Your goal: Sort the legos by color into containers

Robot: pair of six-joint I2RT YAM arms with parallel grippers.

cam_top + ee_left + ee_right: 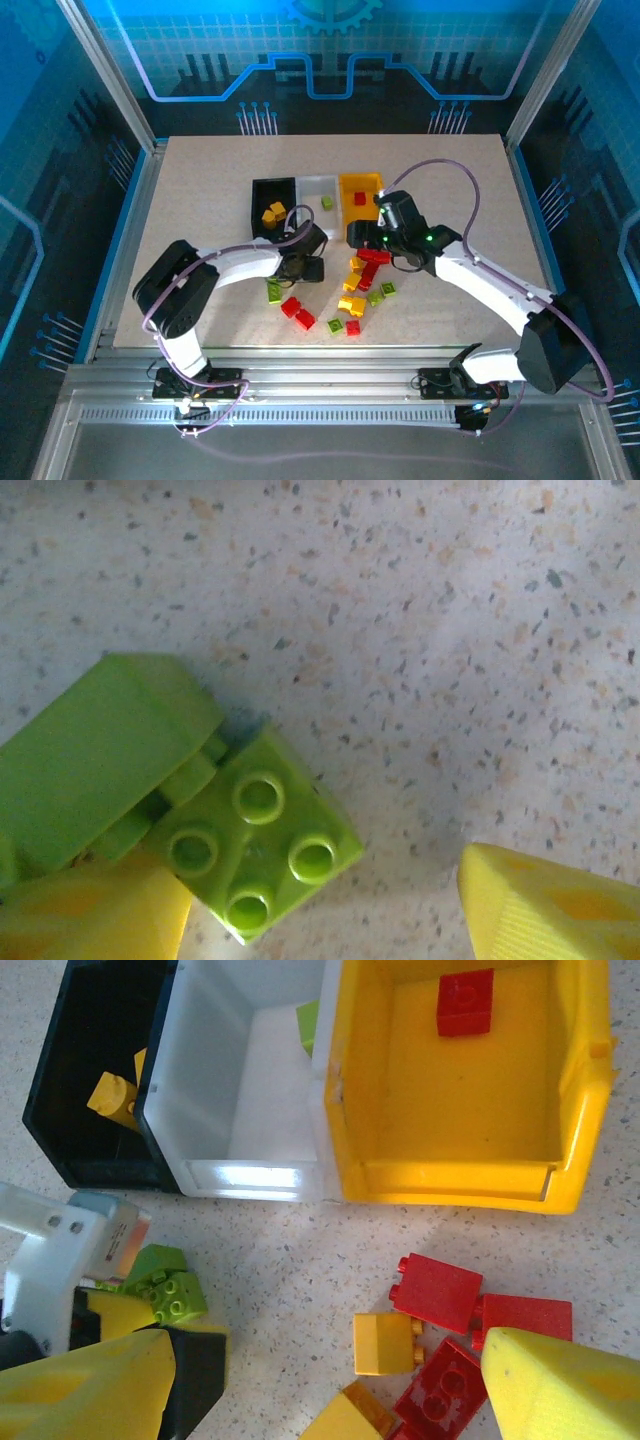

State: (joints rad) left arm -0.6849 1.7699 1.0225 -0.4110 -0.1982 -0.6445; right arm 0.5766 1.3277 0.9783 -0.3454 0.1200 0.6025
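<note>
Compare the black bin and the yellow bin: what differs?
Colour: the black bin is dark, while the yellow bin is yellow-orange.
Contents: the black bin holds yellow bricks; the yellow bin holds one red brick.
Place: the black bin sits at the left end of the row and the yellow bin at the right end, with the white bin between them.
Shared: both are upright, open-topped and rectangular, and look alike in size.
</note>
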